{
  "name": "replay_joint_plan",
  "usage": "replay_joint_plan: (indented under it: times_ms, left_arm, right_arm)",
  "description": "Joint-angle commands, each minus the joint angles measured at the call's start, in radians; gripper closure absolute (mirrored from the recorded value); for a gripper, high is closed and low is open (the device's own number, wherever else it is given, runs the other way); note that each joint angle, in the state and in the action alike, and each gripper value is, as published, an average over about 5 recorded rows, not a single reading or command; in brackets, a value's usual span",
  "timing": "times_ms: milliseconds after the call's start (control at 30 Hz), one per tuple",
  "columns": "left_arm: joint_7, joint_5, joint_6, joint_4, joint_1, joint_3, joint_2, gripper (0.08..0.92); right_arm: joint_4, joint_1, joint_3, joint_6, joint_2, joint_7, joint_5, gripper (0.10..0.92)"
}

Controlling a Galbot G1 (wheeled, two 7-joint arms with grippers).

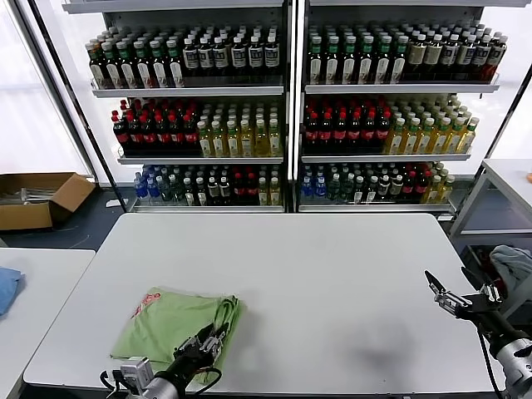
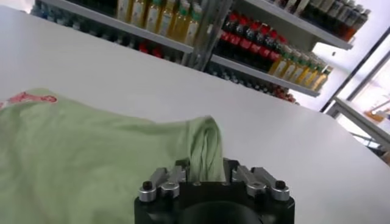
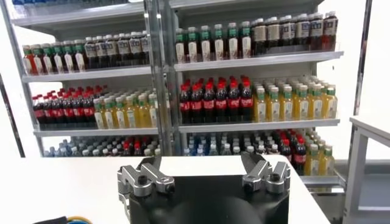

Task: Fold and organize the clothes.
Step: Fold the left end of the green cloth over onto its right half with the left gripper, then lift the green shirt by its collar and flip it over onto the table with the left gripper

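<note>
The light green shirt (image 1: 166, 322) lies folded into a compact pad near the front left of the white table (image 1: 332, 283), with its red logo (image 1: 148, 303) facing up at the far left corner. My left gripper (image 1: 209, 339) sits low at the pad's right front edge. In the left wrist view the shirt (image 2: 91, 158) fills the near left, and its bunched folded edge (image 2: 206, 143) runs between the fingers of the left gripper (image 2: 206, 165), which stand apart. My right gripper (image 1: 449, 295) hovers open over the table, by its right edge, holding nothing; its wrist view shows the right gripper (image 3: 200, 159) wide apart.
Behind the table stand shelves of bottles (image 1: 291, 108). A cardboard box (image 1: 37, 198) lies on the floor at far left. A blue cloth (image 1: 7, 287) rests on a side table at left. A grey-white cloth (image 1: 511, 262) sits at the right, below another table (image 1: 507, 179).
</note>
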Motion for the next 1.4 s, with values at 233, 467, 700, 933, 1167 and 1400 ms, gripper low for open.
replay_joint_plan:
  times_ms: [233, 467, 700, 933, 1167, 1400]
  left_arm:
    - [0.111, -0.033, 0.039, 0.071, -0.023, -0.470, 0.200, 0.318]
    - [0.151, 0.025, 0.010, 0.257, -0.053, -0.426, 0.179, 0.184]
    - [0.195, -0.004, 0.011, 0.378, -0.058, -0.412, 0.185, 0.177]
    - [0.231, 0.001, 0.018, 0.380, -0.063, -0.363, 0.160, 0.177]
    - [0.241, 0.001, 0.021, 0.401, -0.100, -0.309, 0.145, 0.177]
    - [0.246, 0.001, 0.020, 0.390, -0.129, -0.258, 0.131, 0.258]
  right_arm:
    - [0.000, -0.005, -0.016, 0.013, 0.007, -0.002, -0.003, 0.203]
    - [0.008, -0.014, -0.021, 0.015, 0.011, -0.004, -0.008, 0.203]
    - [0.016, -0.031, -0.020, 0.020, 0.014, -0.006, -0.012, 0.203]
    - [0.026, -0.024, -0.026, 0.018, 0.022, -0.005, -0.018, 0.203]
    - [0.038, -0.042, -0.011, 0.020, 0.028, -0.007, -0.017, 0.203]
    - [0.040, -0.050, -0.006, 0.022, 0.036, -0.011, -0.018, 0.203]
